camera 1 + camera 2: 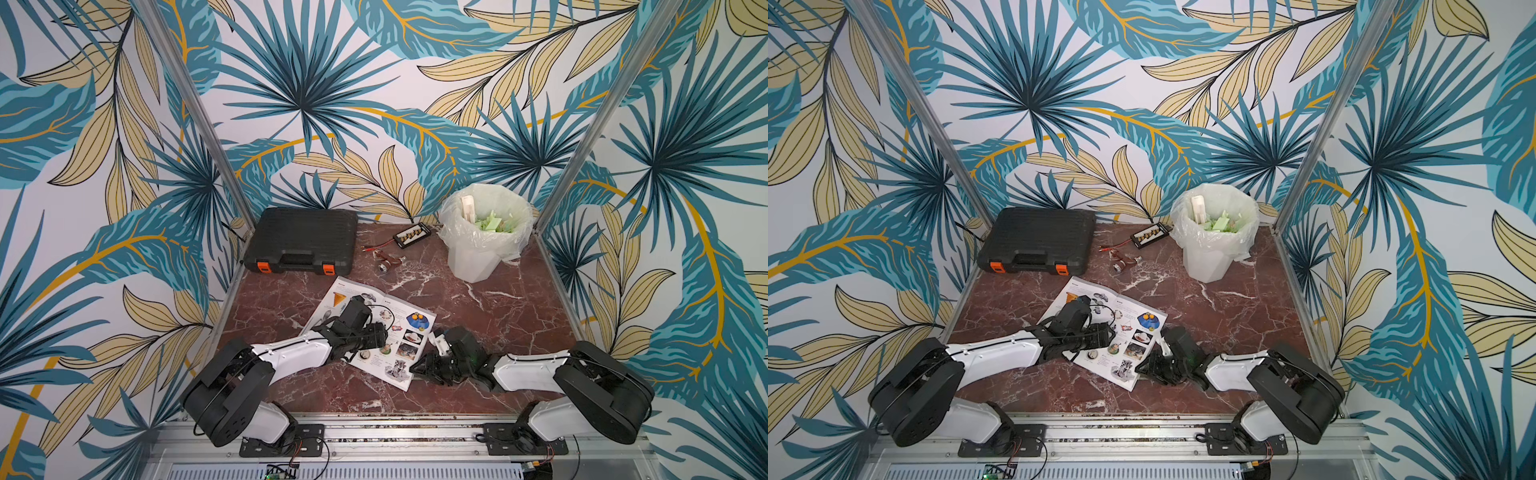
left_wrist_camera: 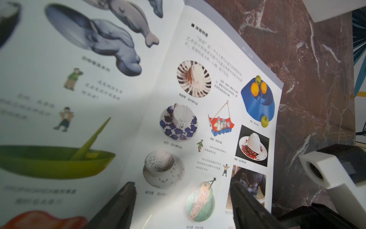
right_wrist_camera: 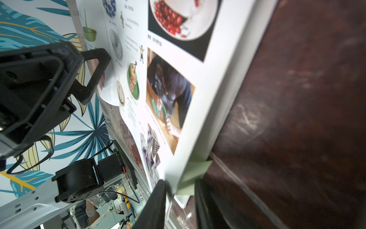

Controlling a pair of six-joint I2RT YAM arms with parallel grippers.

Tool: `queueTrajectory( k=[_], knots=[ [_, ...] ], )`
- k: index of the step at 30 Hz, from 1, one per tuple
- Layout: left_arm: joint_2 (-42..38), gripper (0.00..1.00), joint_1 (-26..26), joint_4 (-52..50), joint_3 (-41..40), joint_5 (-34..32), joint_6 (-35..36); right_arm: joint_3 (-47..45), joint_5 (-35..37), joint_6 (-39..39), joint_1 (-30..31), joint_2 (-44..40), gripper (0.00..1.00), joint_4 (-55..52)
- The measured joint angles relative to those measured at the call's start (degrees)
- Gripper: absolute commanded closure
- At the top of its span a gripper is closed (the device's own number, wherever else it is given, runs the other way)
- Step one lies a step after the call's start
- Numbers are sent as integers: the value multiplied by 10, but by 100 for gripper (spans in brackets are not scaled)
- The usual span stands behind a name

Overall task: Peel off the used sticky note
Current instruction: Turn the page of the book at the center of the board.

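Sticky note: a pale green slip is being shown in the right wrist view, projecting from under the outer edge of the booklet's page, between the fingers of the right tool.
Right tool: it is being held low at the booklet's edge, with its fingers a little apart on either side of the note and page edge. Whether the note is being clamped cannot be told.
Left tool: it is being held over the open pages, with its jaws wide apart.
Booklet: it is being displayed in both top views, open with its illustrated pages upward.
Tabletop: a red-brown marbled surface is being used as the base.
Bin: it is being shown well apart from the booklet, lined with a bag and holding green scraps.
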Motion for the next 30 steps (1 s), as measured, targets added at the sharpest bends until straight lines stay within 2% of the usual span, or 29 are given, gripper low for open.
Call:
queueTrajectory(
  k=[11, 16, 25, 30],
  knots=[
    [-2, 21, 0, -3, 0, -2, 1, -19, 14, 39, 2, 3, 72, 50],
    [-4, 17, -6, -3, 0, 10, 14, -19, 21, 47, 2, 7, 72, 61],
    [-65, 12, -83, -60, 35, 9, 77, -19, 21, 54, 2, 23, 72, 87],
    [-78, 11, -136, -138, 88, -26, 116, -19, 21, 56, 2, 30, 72, 99]
  ],
)
